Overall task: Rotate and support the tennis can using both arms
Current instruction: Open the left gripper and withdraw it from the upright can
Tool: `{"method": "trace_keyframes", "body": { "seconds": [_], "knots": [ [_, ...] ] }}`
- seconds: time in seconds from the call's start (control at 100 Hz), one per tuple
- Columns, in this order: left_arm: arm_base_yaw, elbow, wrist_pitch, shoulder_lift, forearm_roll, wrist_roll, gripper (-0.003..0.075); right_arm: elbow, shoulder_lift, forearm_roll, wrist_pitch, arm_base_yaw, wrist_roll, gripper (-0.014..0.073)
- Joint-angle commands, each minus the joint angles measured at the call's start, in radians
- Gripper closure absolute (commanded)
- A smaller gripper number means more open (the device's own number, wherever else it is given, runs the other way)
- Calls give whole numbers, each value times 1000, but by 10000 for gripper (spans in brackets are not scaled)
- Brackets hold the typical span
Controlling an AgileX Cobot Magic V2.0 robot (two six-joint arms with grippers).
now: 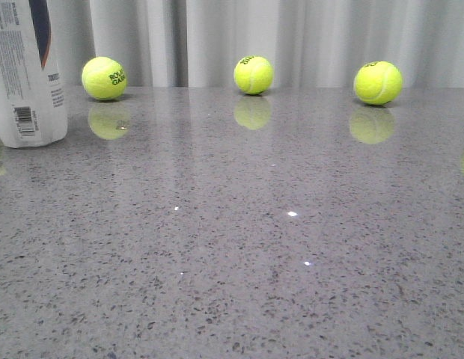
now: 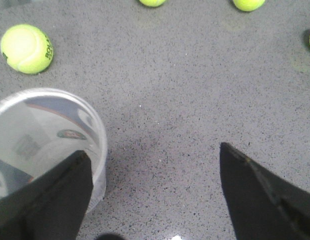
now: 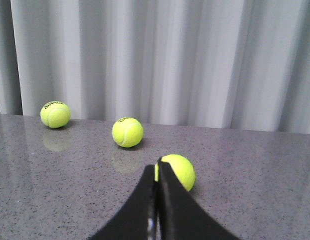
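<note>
The tennis can stands upright at the far left of the grey table, white with a navy panel and a barcode. The left wrist view looks down into its open top. My left gripper is open wide and hangs above the table; one finger overlaps the can's rim, the other is over bare table. My right gripper is shut and empty, pointing at a tennis ball behind its tips. Neither gripper shows in the front view.
Three yellow-green tennis balls lie along the back edge by the curtain: left, middle, right. The left wrist view shows one ball beside the can. The right wrist view shows two more balls.
</note>
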Motion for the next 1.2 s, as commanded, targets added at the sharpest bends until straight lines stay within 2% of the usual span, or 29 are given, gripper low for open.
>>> {"method": "trace_keyframes", "body": {
  "seconds": [0.0,0.21,0.36,0.55,0.95,1.09,1.19],
  "knots": [
    [0,-36,7,-60,-47,4,209,-25,11,9,-74,-4,-1,662],
    [0,-26,-4,-153,-24,4,209,-25,11,9,-74,-4,-1,662],
    [0,83,-112,-280,-16,4,209,-25,11,9,-74,-4,-1,662],
    [0,368,-335,-497,18,4,209,-25,11,9,-74,-4,-1,662],
    [0,1116,-865,-963,21,4,209,-25,11,9,-74,-4,-1,662],
    [0,1291,-1064,-1042,14,4,209,-25,11,9,-74,-4,-1,662],
    [0,1331,-1151,-1069,-6,4,210,-25,11,9,-74,-4,-1,662]
  ]
}}
